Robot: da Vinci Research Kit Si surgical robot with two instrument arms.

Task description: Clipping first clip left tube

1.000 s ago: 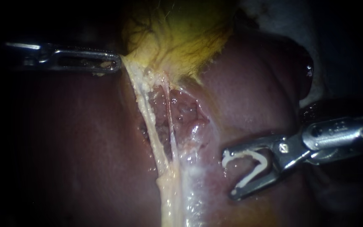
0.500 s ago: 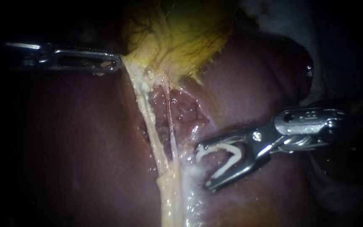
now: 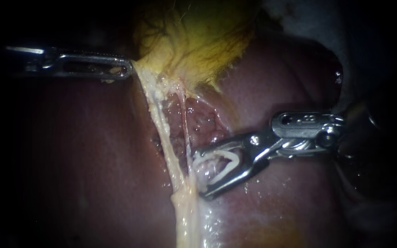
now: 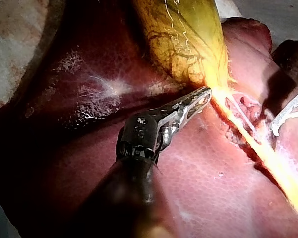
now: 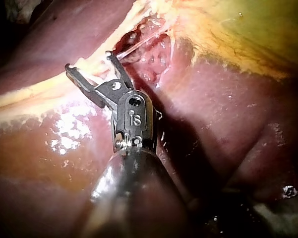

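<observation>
A surgical practice bench: a dark-red liver (image 4: 79, 109) and yellow-green gallbladder (image 4: 188, 39) lie loose on a pale stained surface (image 4: 10, 29), and my right instrument (image 3: 199, 174), slender steel, carries a white bent clip (image 3: 221, 172).

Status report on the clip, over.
Left instrument jaws shut on gallbladder. Right instrument jaws hold open clip. Left tube not enclosed. Thin tube lies between it and clip.
</observation>
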